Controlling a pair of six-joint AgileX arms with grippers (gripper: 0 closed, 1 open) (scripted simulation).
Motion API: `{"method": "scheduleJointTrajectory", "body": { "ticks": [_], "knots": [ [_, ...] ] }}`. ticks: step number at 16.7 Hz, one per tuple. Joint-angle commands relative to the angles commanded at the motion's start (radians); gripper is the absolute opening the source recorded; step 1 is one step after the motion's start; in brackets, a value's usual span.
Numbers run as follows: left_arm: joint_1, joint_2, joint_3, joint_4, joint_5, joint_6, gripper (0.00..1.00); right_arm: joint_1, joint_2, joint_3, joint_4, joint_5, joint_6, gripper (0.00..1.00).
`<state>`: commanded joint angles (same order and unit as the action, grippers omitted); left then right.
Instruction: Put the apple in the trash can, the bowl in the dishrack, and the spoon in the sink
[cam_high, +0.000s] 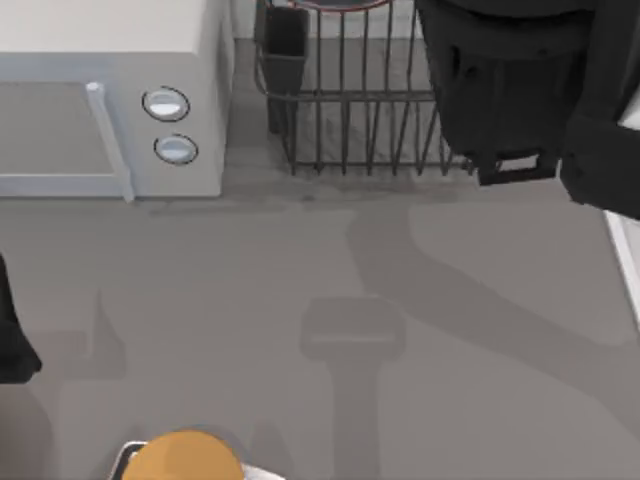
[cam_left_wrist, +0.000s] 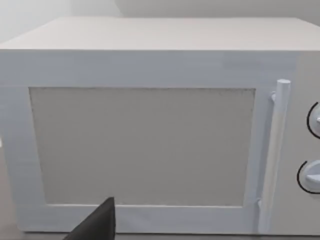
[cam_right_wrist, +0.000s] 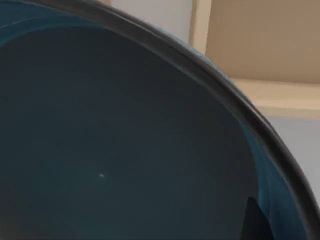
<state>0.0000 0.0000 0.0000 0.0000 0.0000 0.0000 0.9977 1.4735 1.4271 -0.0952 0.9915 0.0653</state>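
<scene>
Seemingly, the bowl (cam_right_wrist: 110, 150) sits at the dishrack (cam_high: 350, 110).

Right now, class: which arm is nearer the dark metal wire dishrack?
Right. The right arm hangs over the dark metal wire dishrack; the left arm sits at the table's far left edge.

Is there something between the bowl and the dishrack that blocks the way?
Nothing visible does. The bowl sits right at the right wrist camera, and in the top view the right arm is already over the dishrack, with the bowl's rim at the rack's far edge.
</scene>
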Motion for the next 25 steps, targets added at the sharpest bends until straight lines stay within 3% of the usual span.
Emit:
{"method": "scheduleJointTrajectory", "body": {
  "ticks": [3, 10, 20, 25],
  "knots": [
    [0.0, 0.0, 0.0, 0.0, 0.0, 0.0, 1.0, 0.039, -0.031, 0.01, 0.069, 0.068, -0.033, 0.0],
    [0.0, 0.0, 0.0, 0.0, 0.0, 0.0, 1.0, 0.012, 0.007, 0.007, 0.107, 0.047, -0.032, 0.0],
    [0.0, 0.0, 0.0, 0.0, 0.0, 0.0, 1.0, -0.299, 0.489, -0.073, 0.707, -0.257, -0.046, 0.0],
    [0.0, 0.0, 0.0, 0.0, 0.0, 0.0, 1.0, -0.366, 0.571, -0.094, 0.796, -0.326, -0.048, 0.0]
  ]
}}
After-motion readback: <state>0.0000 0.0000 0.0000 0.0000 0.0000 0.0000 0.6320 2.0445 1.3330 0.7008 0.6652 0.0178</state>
